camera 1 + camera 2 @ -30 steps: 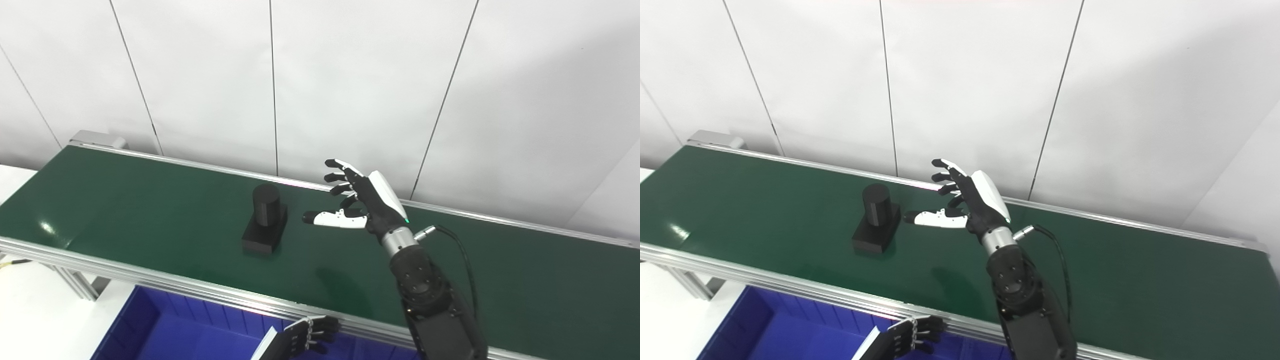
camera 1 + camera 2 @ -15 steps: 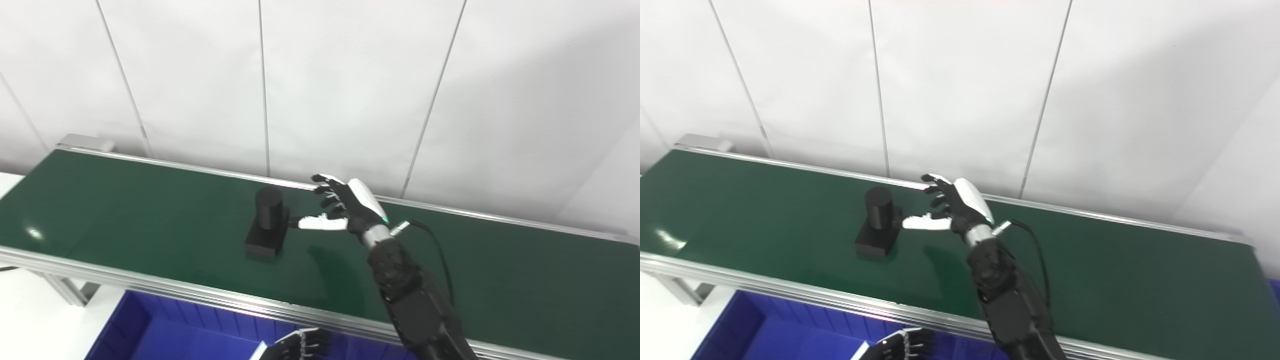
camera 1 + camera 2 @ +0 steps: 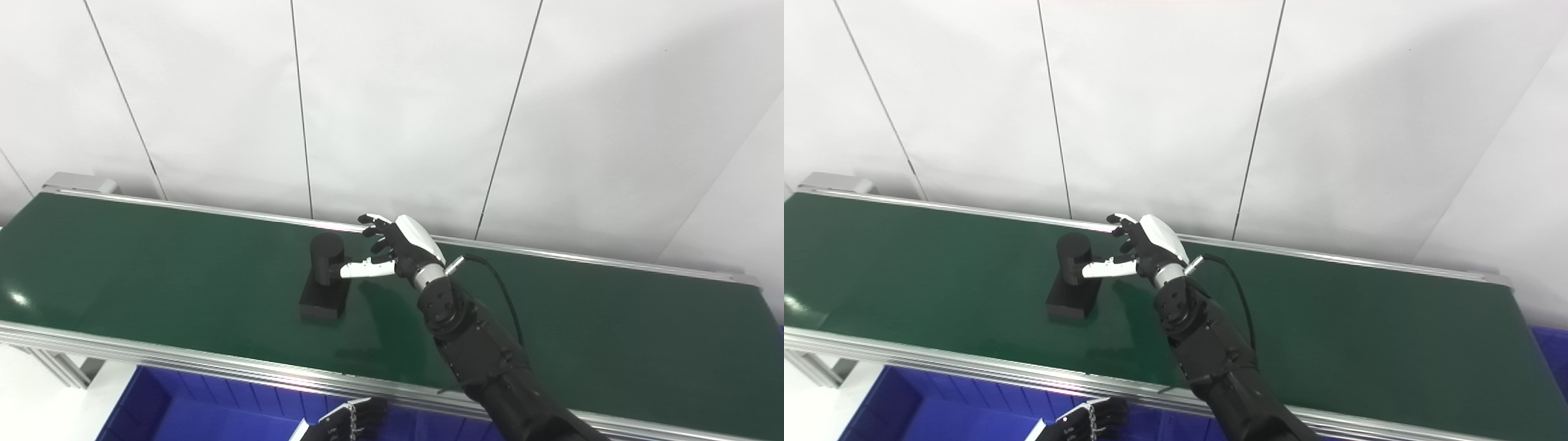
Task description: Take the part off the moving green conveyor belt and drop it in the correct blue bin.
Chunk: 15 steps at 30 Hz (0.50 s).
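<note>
On the green conveyor belt (image 3: 153, 275), the right robot hand (image 3: 398, 248) spreads open, thumb beside the black part (image 3: 326, 278).

white wall panels (image 3: 404, 104) (dark seams), evenly lit

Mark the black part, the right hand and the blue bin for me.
black part (image 3: 326, 252): left eye view, on its upright cylinder.
right hand (image 3: 401, 244): left eye view, on its back.
blue bin (image 3: 202, 413): left eye view, on its bare inner floor.
</note>
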Available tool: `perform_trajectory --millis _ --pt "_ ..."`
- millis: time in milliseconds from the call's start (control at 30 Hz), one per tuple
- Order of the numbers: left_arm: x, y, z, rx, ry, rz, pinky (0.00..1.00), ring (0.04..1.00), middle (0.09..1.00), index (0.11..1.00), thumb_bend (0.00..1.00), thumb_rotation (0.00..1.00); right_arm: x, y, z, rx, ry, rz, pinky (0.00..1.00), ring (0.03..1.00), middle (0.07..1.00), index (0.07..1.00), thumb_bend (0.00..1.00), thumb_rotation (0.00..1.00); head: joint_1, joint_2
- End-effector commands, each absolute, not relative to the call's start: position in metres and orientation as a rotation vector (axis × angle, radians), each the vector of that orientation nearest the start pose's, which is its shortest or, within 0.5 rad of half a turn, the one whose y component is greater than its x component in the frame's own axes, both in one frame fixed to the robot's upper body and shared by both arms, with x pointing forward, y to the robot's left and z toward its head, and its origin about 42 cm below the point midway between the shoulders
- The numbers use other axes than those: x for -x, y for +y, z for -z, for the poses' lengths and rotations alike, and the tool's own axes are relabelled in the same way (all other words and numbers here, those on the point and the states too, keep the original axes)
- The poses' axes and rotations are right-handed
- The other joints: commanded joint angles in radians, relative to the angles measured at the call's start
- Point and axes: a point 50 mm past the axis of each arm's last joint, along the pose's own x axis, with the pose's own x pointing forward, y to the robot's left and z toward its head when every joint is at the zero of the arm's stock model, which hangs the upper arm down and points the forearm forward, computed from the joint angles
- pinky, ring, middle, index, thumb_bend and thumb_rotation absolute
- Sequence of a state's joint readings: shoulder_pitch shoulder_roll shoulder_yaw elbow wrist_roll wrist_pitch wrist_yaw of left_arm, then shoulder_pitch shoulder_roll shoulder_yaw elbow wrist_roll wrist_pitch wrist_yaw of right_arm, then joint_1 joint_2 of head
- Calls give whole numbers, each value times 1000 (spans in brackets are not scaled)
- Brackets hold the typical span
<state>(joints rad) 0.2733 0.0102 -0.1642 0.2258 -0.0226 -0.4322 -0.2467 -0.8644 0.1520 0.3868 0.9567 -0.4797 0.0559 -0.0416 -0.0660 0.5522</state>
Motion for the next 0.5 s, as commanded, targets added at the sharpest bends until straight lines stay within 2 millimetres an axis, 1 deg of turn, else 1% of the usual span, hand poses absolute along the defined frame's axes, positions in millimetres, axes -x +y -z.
perform_trajectory --millis 0,133,233,367,400,467 --pt "-165 168 -14 45 -10 336 725 780 801 777 942 281 -482 26 -198 770 -147 -514 598 750 849 902 881 457 1 2" --pt "-164 168 -15 39 -12 345 701 772 803 785 932 274 -485 29 -197 784 -138 -520 625 775 852 902 885 437 -1 3" --pt "-163 167 -16 28 -13 343 659 750 796 781 932 280 -486 34 -197 796 -131 -530 626 778 855 907 888 417 -11 4" --pt "-161 166 -17 19 -16 338 652 744 791 781 933 283 -485 41 -196 816 -135 -543 645 791 863 914 893 417 -33 9" --pt "-161 165 -17 17 -16 337 628 729 787 785 931 286 -484 43 -195 822 -139 -546 659 801 869 911 894 418 -33 9" --pt "-160 164 -18 22 -17 335 620 725 786 786 934 292 -483 47 -194 836 -143 -554 673 809 873 910 899 414 -32 14"
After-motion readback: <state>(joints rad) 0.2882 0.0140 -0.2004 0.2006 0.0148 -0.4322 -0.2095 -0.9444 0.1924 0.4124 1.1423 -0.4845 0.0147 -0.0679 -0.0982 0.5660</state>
